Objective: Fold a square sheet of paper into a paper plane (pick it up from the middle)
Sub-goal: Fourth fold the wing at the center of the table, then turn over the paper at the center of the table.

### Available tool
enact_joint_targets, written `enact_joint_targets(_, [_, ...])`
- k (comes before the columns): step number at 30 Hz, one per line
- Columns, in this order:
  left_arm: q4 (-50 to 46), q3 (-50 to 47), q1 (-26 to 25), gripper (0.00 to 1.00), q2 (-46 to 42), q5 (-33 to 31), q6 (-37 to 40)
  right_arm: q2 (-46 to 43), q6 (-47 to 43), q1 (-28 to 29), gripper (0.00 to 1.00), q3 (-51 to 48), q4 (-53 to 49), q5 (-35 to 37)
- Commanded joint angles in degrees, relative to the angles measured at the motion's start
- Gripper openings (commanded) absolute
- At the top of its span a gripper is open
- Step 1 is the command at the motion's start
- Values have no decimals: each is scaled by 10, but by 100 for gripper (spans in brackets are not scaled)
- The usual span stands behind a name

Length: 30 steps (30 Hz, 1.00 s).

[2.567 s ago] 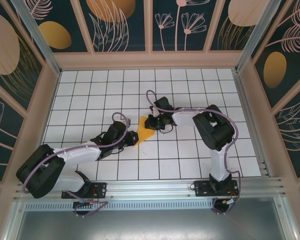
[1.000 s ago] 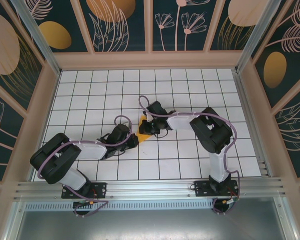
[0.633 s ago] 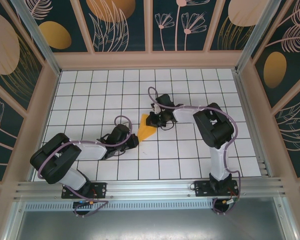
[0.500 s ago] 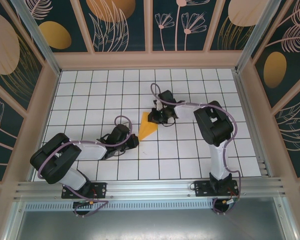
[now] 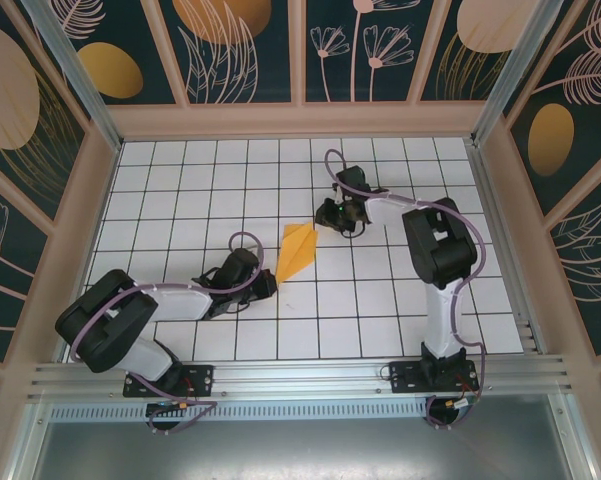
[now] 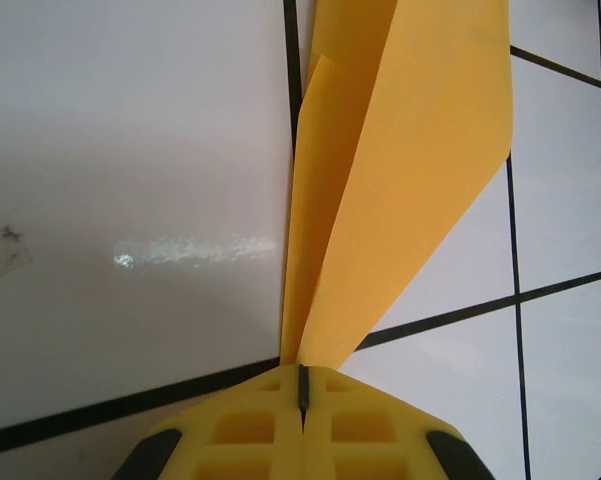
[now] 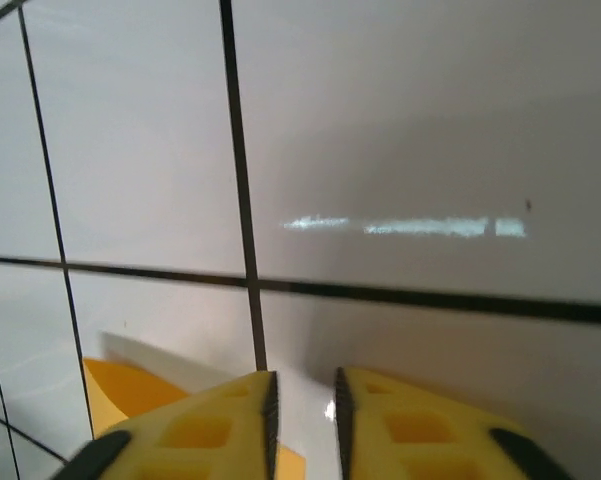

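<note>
Right jaws drawn back from the paper plane (image 5: 298, 250), seemingly slightly apart, left jaws clamped on its tip.

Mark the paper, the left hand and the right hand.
paper (image 5: 297, 251): top view, middle of the folded sheet.
left hand (image 6: 302, 382): left wrist view, seam between its shut fingertips, which pinch the paper's tip.
right hand (image 7: 304, 388): right wrist view, narrow gap between its fingertips.

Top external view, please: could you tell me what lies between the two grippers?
In the top view the folded orange paper lies there, its near tip pinched by the left gripper; its far corner reaches right up to the right gripper.
</note>
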Motion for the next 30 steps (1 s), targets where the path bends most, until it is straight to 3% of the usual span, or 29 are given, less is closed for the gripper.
enact_joint_targets(1, [-33,12,-2,13,-45,3,0,-78,22,15,37,-57,20,-18])
enact_joint_targets(4, [-24,15,-2,26,-78,-25,-11,-115,41,31,46,-98,47,-27])
enact_joint_targets(10, [0,23,12,43,-73,-64,-29,-132,66,66,53,-135,80,-38])
enact_joint_targets(19, [27,31,26,55,-43,-78,-43,-79,63,105,48,-101,101,-54])
enact_joint_targets(30, [23,10,44,73,-66,-76,-47,-51,60,107,39,-104,158,-93])
